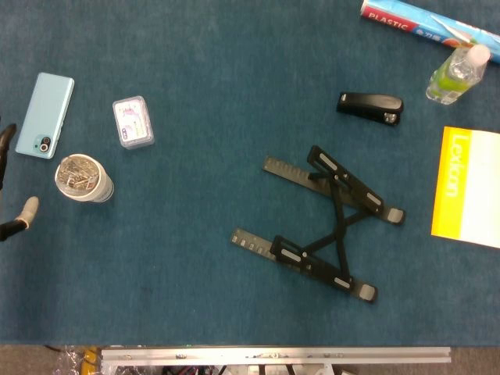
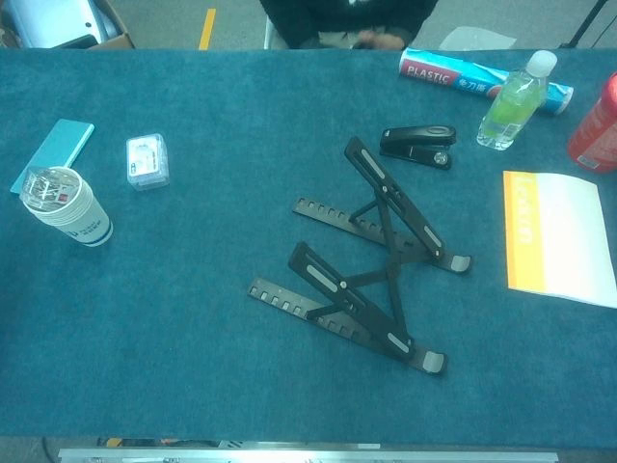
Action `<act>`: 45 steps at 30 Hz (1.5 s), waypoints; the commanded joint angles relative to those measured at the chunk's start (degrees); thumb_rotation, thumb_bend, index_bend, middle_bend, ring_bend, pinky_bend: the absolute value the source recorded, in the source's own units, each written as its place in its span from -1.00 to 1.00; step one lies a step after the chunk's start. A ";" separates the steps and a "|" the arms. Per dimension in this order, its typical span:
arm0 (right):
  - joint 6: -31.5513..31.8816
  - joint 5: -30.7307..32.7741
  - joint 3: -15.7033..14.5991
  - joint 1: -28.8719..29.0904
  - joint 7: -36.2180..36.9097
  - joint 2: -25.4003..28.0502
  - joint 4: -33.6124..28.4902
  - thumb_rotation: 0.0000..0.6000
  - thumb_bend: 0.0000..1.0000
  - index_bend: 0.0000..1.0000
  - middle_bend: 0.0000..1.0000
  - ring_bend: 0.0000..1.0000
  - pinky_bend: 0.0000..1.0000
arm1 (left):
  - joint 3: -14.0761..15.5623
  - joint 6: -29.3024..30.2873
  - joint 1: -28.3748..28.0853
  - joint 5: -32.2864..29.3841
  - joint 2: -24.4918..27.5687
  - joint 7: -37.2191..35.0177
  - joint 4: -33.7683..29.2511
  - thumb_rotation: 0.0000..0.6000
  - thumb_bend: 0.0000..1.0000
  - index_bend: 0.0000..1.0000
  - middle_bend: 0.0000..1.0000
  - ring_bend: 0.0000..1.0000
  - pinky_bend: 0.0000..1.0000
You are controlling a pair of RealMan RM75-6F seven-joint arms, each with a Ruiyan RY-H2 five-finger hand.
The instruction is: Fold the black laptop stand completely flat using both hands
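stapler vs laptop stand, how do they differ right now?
The stapler is a small, solid block lying closed; the laptop stand is much larger, an open frame of crossed bars. The stapler lies flat on the table, while the stand's upper arms are raised off its notched rails, not yet folded. Both are black, and no hand touches either.

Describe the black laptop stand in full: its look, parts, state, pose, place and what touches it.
The black laptop stand lies on the blue felt-like table cover, right of centre. It is open, not folded: two long notched base rails, two upper support arms raised at an angle in the chest view, and crossed links joining the sides. Grey tips end the near-right ends, and grey pads sit on the arms. It looks like matte plastic or metal. Nothing but the cover touches it; the black stapler lies apart behind it.
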 commanded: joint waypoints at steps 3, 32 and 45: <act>-0.93 -0.03 0.01 0.47 -0.16 -0.10 -0.19 1.00 -0.94 -1.00 -0.72 -1.00 -0.89 | 0.18 -0.46 -0.05 -0.13 -0.10 -0.14 0.21 1.00 -0.51 -1.00 -1.00 -1.00 -1.00; -19.95 2.68 3.51 15.80 -11.68 -21.32 6.54 1.00 -1.00 -1.00 -1.00 -1.00 -0.95 | 0.57 -1.56 0.11 -0.11 2.66 -2.16 1.06 1.00 -0.51 -1.00 -1.00 -1.00 -1.00; -17.63 0.99 4.05 18.65 -11.18 -30.58 12.90 1.00 -1.00 -1.00 -1.00 -1.00 -0.96 | 0.81 -2.81 -0.40 0.11 3.16 -2.68 1.45 1.00 -0.51 -1.00 -1.00 -1.00 -1.00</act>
